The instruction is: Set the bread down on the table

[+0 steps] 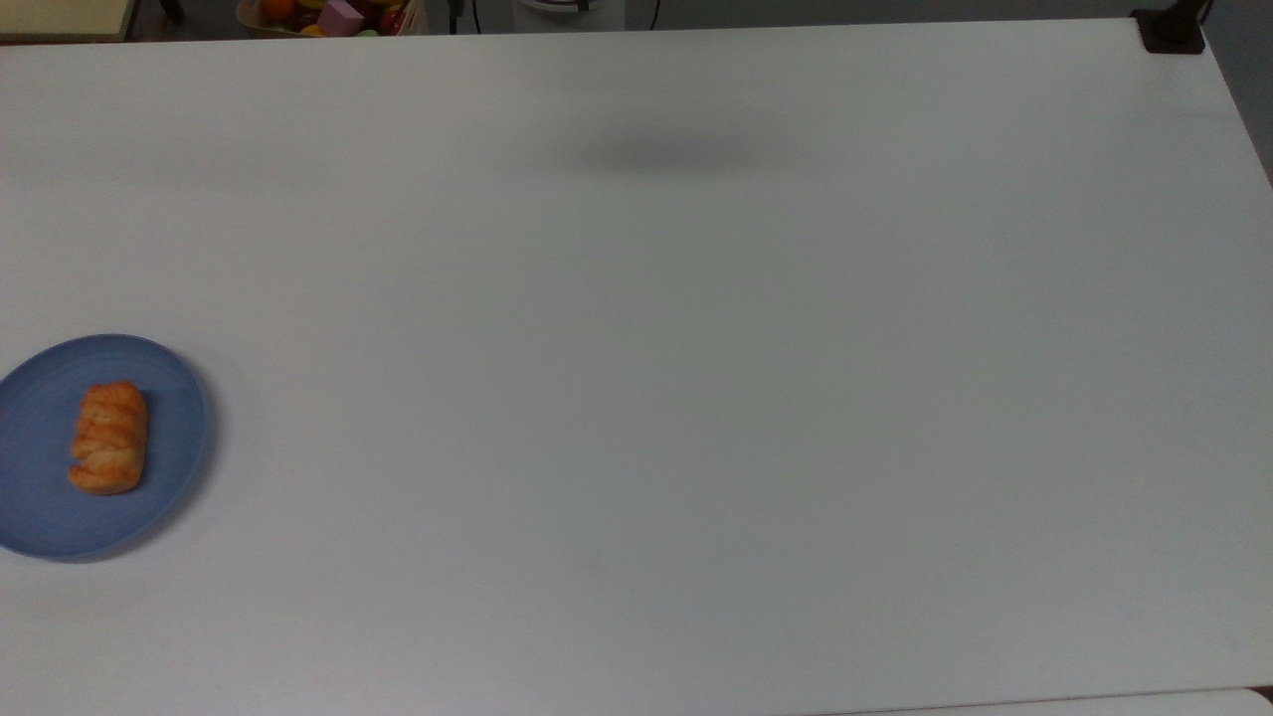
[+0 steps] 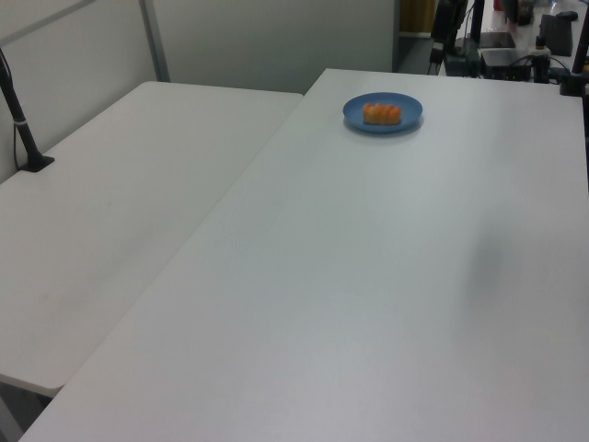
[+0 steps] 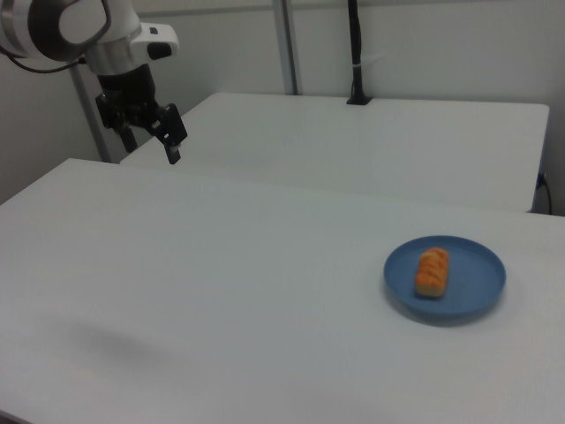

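Because the small golden-orange braided bread (image 3: 432, 271) lies on the round blue plate (image 3: 477, 291) on the white table (image 3: 221, 291), well apart from the open-fingered gripper (image 3: 152, 141), a descending grasp could slide the plate.

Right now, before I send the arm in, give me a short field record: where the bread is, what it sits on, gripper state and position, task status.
bread: lying on the blue plate, not on bare tabletop
blue plate: near the top view's left edge, on the table
gripper: open, holding nothing, raised above the table at the right view's upper left, well apart from the plate
task status: not started; bread not yet picked up
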### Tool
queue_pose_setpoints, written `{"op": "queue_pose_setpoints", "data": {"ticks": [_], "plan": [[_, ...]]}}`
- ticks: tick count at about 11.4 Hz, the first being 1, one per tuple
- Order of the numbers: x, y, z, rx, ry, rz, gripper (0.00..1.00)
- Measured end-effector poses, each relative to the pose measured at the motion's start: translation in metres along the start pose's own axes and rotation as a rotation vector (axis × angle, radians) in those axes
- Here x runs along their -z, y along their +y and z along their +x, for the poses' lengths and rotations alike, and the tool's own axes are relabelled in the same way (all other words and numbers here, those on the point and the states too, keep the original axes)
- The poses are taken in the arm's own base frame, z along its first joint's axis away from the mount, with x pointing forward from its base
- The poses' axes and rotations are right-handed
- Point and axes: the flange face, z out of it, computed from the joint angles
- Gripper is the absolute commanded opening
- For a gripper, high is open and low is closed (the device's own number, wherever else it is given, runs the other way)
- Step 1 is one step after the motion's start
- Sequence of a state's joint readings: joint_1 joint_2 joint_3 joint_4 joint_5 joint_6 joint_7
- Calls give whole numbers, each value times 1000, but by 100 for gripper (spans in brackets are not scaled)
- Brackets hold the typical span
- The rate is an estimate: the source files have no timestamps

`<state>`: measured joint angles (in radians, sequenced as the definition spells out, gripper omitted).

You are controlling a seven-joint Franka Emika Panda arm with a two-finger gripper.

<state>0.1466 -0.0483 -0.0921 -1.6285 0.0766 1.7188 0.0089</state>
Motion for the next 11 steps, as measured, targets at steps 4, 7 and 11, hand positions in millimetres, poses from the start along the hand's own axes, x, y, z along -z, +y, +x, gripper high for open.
{"op": "queue_pose_setpoints", "data": {"ticks": [4, 7, 11], "plan": [[0, 1, 0, -2, 0, 0, 100], [0, 1, 0, -3, 0, 0, 100], [1, 10, 0, 12, 1, -2, 100]]}}
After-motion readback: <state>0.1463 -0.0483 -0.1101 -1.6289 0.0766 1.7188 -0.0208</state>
